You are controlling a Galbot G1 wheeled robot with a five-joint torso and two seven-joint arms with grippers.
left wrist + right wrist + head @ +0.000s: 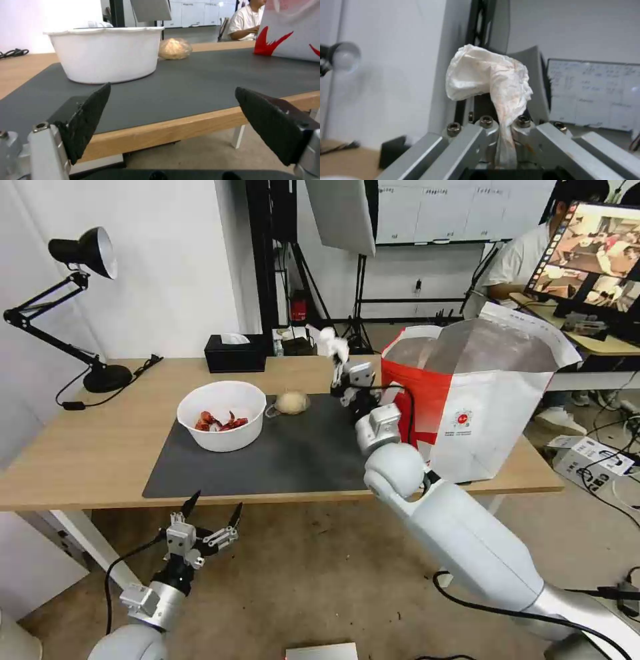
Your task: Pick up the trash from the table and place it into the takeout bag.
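Bare concrete-coloured floor lies nearest, and over it, just in front of the long light-wood bench [87, 447] and about level with its top, the left hand [212, 508] hangs with its two black fingers [88, 117] spread wide and nothing between them. On the bench lies a large dark grey rectangular mat [293, 457]. On the mat's left part stands a white round bowl [222, 415] with red food scraps in it. Just beside the bowl, at the mat's far edge, rests a beige lump wrapped in clear plastic [291, 402]. To the right, the right arm reaches over the mat, and the right hand [338, 370] is raised above the bench, pinched tight on a small crumpled white tissue [488, 80], which stands up out of its closed metal fingers. Close to the right of that hand stands a large boxy white and red takeout bag [480, 413], its silver foil-lined mouth open; its white side bears a small round red logo, whose writing cannot be read. Farther back on the bench sit a black tissue box [235, 353] and a black desk lamp [80, 307].
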